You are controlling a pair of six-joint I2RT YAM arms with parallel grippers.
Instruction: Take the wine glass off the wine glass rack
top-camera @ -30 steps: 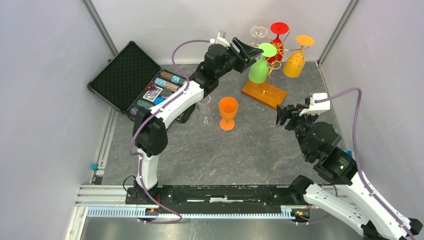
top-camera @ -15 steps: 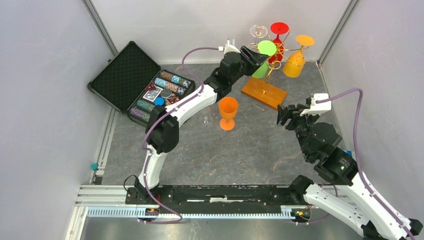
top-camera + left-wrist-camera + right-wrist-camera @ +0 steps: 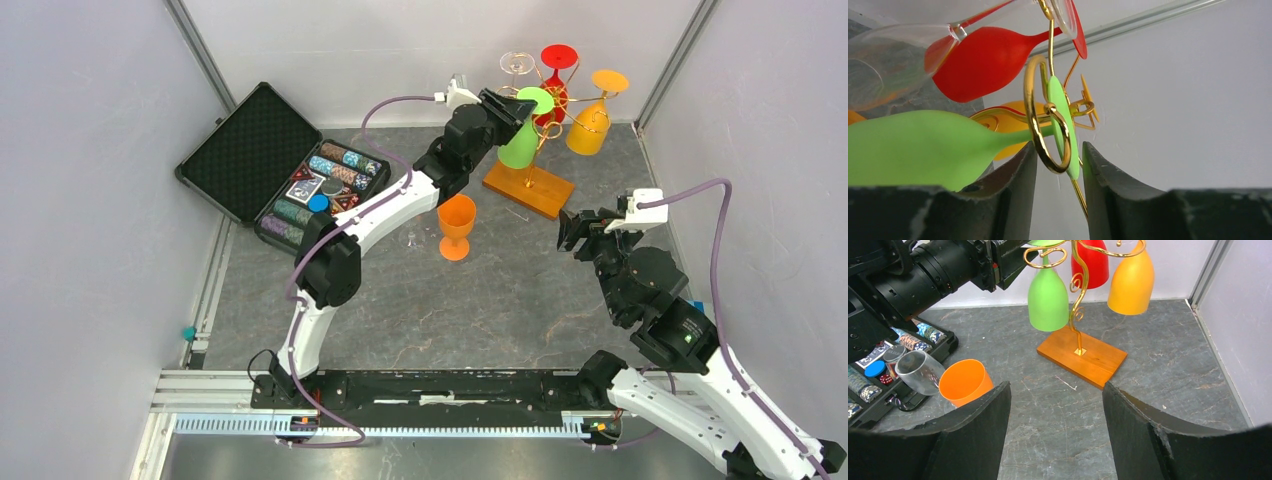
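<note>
If the wine glass rack [image 3: 528,188] is tugged through the green wine glass [image 3: 517,147] hung on it, toppling is risked. Gold ring [image 3: 1030,112] and foot are straddled by the parted fingers of the left gripper [image 3: 1058,152]; the right gripper [image 3: 1055,395] is parted, empty.

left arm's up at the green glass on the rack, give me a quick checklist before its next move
1. Foot of the green glass between the left jaws: ok, the disc sits in the gap.
2. Left jaws shut on it: not ok, they are open, with gaps on both sides.
3. Only the glass in the gap: not ok, the gold rack loop is in there too.
4. Room to slide out past the red glass and the clear glass: cannot tell.
5. Right jaws out of the way: ok, open and short of the wooden rack base.
</note>
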